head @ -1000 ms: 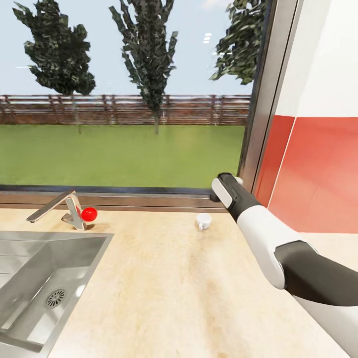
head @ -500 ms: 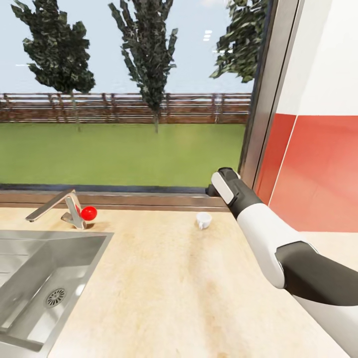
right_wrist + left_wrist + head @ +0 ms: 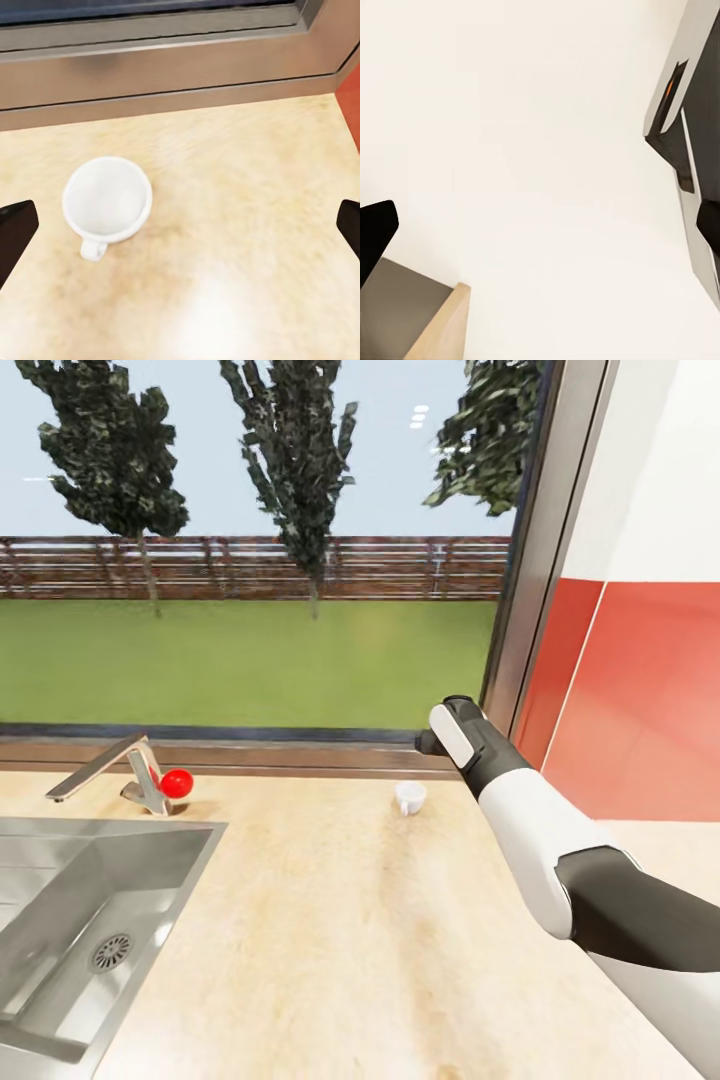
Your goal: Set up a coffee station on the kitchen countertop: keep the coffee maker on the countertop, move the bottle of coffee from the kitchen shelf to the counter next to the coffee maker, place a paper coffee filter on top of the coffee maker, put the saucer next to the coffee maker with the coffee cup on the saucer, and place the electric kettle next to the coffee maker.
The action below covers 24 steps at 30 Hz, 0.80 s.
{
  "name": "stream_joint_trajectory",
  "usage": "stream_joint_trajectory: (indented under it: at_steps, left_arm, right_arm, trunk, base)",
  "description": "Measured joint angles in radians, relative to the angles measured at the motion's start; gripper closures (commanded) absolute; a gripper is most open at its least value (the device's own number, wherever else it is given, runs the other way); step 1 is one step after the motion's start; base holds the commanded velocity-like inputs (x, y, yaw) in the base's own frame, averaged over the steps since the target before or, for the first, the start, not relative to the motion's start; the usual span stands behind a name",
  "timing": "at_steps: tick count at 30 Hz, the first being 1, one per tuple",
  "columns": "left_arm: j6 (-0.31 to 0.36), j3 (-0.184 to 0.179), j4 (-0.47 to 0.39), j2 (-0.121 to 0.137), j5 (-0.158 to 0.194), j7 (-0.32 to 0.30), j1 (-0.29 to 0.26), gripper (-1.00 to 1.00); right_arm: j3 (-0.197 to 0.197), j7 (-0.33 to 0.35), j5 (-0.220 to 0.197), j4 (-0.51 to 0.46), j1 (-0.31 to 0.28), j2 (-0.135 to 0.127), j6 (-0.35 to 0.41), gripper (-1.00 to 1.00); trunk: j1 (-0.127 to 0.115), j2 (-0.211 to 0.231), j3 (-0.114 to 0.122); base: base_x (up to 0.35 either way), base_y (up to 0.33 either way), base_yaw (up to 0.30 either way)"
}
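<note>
The kitchen countertop (image 3: pixel 330 920) stretches right of the steel sink (image 3: pixel 90 920); the right gripper (image 3: pixel 180 225), fingers spread wide, hovers above the upright coffee cup (image 3: pixel 409 797) near the far window sill; left gripper's (image 3: pixel 540 225) fingers likewise parted

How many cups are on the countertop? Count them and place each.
1. The small white handled coffee cup stands on the light wood countertop near the window sill, right of the steel sink.

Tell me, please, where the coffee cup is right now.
In the head view, the coffee cup stands on the kitchen countertop near the window, just left of the right arm.
</note>
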Motion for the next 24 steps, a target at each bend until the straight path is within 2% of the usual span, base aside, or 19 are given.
stream_joint_trajectory:
  at_steps: [24]
  left_arm:
    - [0.0, 0.0, 0.001, -0.002, 0.0, 0.0, 0.0, -1.0]
  right_arm:
    - [-0.001, 0.0, 0.0, -0.002, 0.0, 0.0, 0.0, -1.0]
  trunk:
    - [0.0, 0.0, -0.038]
  base:
    - [0.0, 0.0, 0.0]
